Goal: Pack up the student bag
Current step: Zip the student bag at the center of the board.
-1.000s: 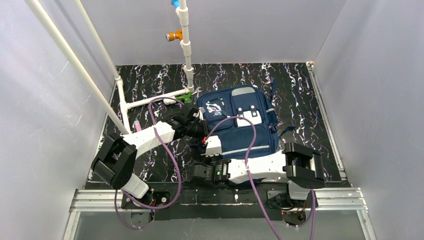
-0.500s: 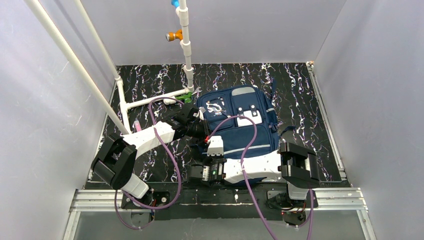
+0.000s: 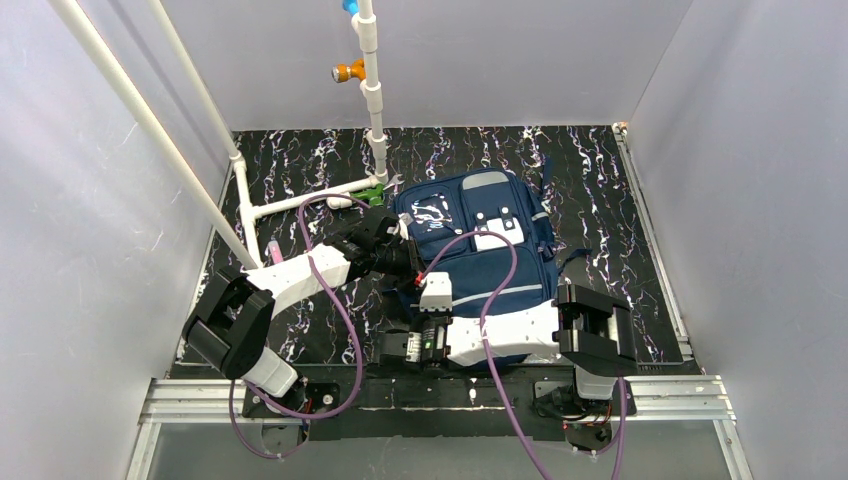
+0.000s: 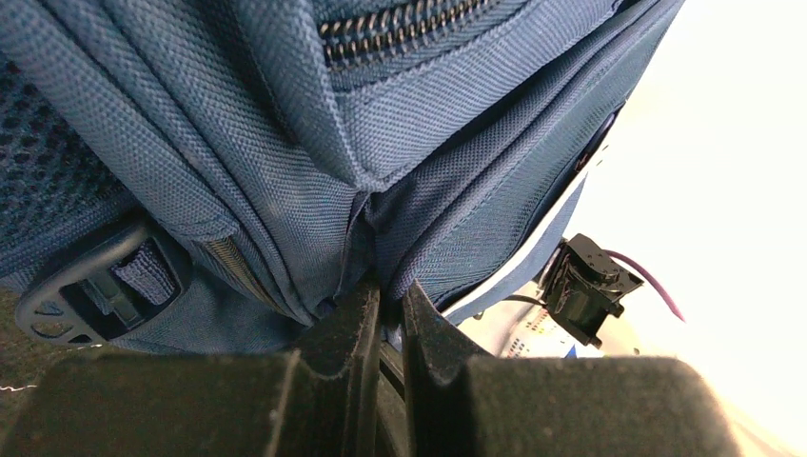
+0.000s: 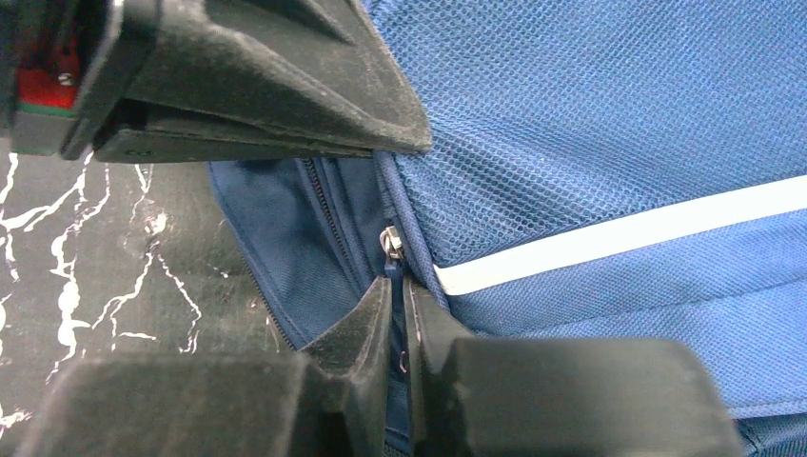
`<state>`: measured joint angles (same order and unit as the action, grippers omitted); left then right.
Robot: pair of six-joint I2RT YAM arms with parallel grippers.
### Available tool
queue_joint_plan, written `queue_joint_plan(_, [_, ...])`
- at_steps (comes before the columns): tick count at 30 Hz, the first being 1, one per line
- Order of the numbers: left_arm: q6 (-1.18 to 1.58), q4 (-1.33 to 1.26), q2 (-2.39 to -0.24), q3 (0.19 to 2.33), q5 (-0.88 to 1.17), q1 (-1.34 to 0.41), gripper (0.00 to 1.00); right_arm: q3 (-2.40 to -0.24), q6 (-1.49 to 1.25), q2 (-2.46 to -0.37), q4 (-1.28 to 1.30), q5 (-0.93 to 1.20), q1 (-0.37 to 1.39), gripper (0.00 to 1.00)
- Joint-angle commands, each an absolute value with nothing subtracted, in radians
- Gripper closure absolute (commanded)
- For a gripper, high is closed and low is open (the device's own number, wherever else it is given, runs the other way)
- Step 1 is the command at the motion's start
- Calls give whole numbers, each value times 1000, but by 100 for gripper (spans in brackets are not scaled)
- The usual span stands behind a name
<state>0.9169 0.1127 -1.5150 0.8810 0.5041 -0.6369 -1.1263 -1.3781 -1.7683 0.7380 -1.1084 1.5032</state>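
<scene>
While the large navy blue fabric student bag (image 3: 480,250) lies flat, front face up, on the black table with white marbled veins (image 3: 300,170), right of centre, both of my arms reach to its left side. My left gripper (image 4: 388,290) is clamped tight on a raised fold of the bag's woven fabric, beneath a closed zip. Its two black fingers nearly meet, with the cloth pinched between them. A black plastic strap buckle (image 4: 86,290) sits to the left of that fold. My right gripper (image 5: 398,286) is at the bag's near left corner, its fingers pressed together on the dangling tab of a small silver metal zip pull (image 5: 390,243). That zip runs beside blue mesh fabric crossed by a white reflective strip (image 5: 619,233). Seen from above, a white plastic pipe frame (image 3: 372,90) stands just beyond the bag's far left corner.
</scene>
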Motion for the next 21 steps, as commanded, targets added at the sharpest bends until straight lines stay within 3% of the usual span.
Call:
queue_joint_plan(1, [899, 167, -1477, 879, 517, -620, 100, -1071, -1323, -1758, 845, -1233, 1437, 91])
queue_joint_plan(2, [897, 169, -1481, 881, 515, -620, 100, -1069, -1315, -1754, 842, -1239, 1436, 99])
queue_joint_plan(7, [878, 186, -1499, 905, 484, -603, 100, -1065, -1114, -1702, 749, -1177, 1438, 99])
queue_joint_plan(10, [834, 216, -1537, 948, 461, -555, 100, -967, -840, -1587, 554, -905, 1443, 99])
queue_joint_plan(14, [790, 259, -1590, 1010, 494, -495, 100, -742, -773, -1325, 365, -626, 1444, 99])
queue_joint_plan(17, [790, 252, -1577, 1002, 517, -491, 100, -692, -787, -1224, 337, -596, 1443, 99])
queue_joint_plan(21, [828, 214, -1553, 957, 543, -494, 100, -739, -787, -1271, 295, -622, 1442, 99])
